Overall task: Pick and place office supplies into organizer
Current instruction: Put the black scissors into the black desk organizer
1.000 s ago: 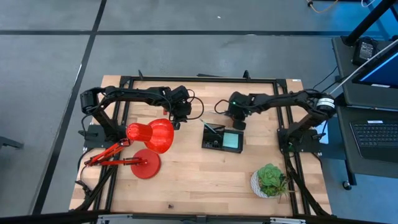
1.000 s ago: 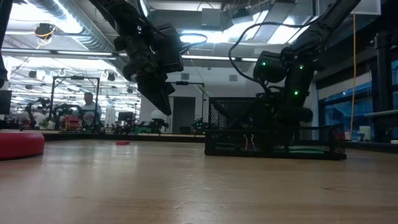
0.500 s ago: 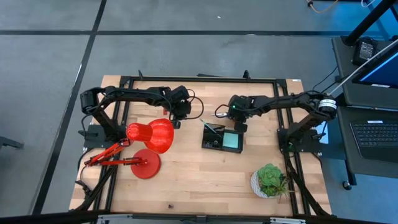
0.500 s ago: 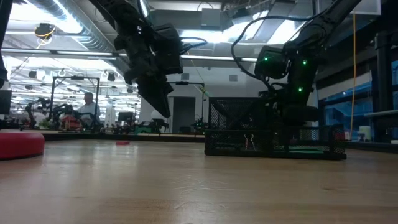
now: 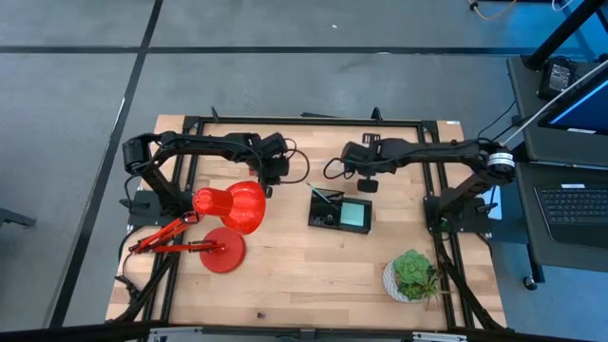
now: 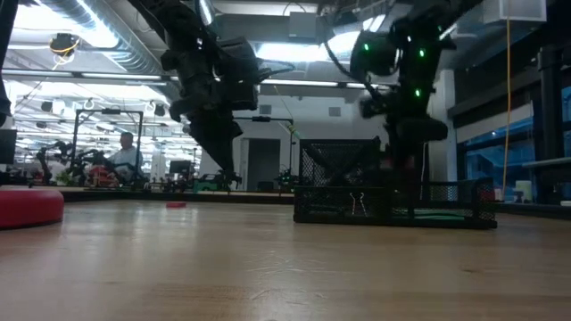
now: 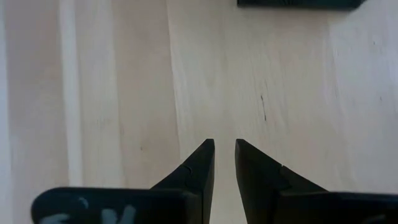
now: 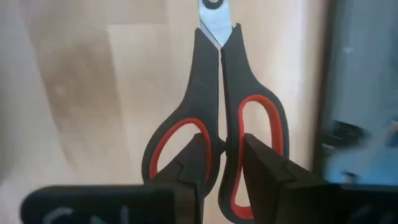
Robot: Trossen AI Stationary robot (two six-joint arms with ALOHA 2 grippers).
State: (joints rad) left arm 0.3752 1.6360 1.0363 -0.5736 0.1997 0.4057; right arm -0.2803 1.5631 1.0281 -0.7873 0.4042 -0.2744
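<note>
A: From above, what is happening?

B: The right gripper (image 5: 369, 183) is hanging just behind the organizer (image 5: 339, 211), which is sitting mid-table with a blue sticky-note pad (image 5: 356, 216) in one compartment. The left gripper (image 5: 270, 175) is waiting beside the red lamp (image 5: 231, 208).

A: And the low camera?

B: The organizer (image 6: 393, 185) is showing as black mesh. The right arm is hanging above and behind it, though what it is carrying is too dark to tell here.

A: The left wrist camera?

B: The left gripper (image 7: 224, 155) is pointing at bare wood (image 7: 124, 93), its fingers nearly together with nothing between them.

A: The right wrist?

B: The right gripper (image 8: 222, 155) is grasping the scissors (image 8: 217, 112) by the bar between the two red-lined handle loops, blades pointing away. The table frame's dark edge (image 8: 326, 93) is lying just beside them.

A: So which step?

B: I'd say the scissors are being carried to the organizer. Next, the arm needs to bring them over a compartment, lower them and let go.
</note>
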